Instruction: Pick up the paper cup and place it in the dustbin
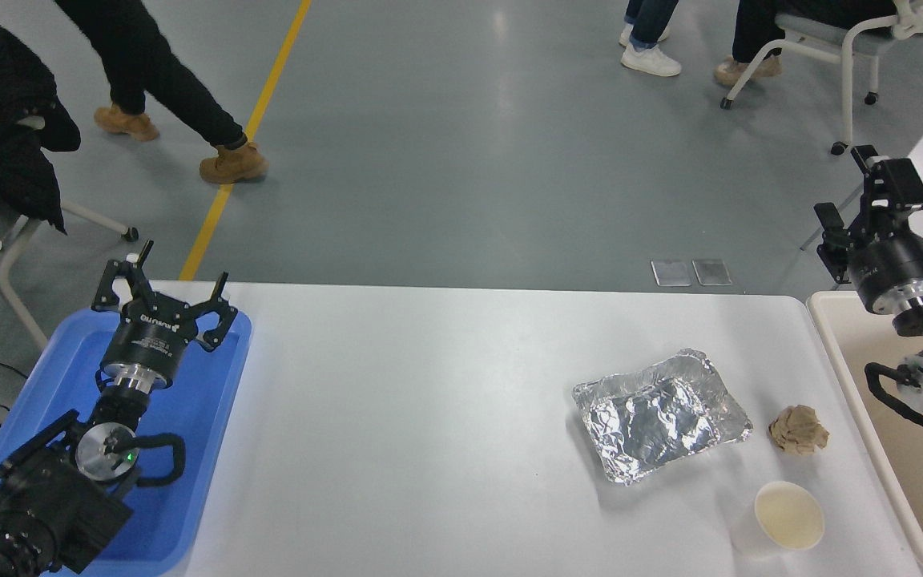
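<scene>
The paper cup [782, 519] is standing upright near the front right corner of the white table [429, 417]. It is small and white, with a cream inside and a rolled rim, and nothing is touching it. A brown paper ball [798, 429] is lying just behind it, and a shiny foil tray [660, 415] is sitting beside that ball. The beige dustbin [838, 361] is seen just off the table's right edge. The right gripper [862, 200] is being held high above the dustbin, spread open and empty. The left gripper [163, 290] is parked over a blue tray [213, 449], also open and empty.
</scene>
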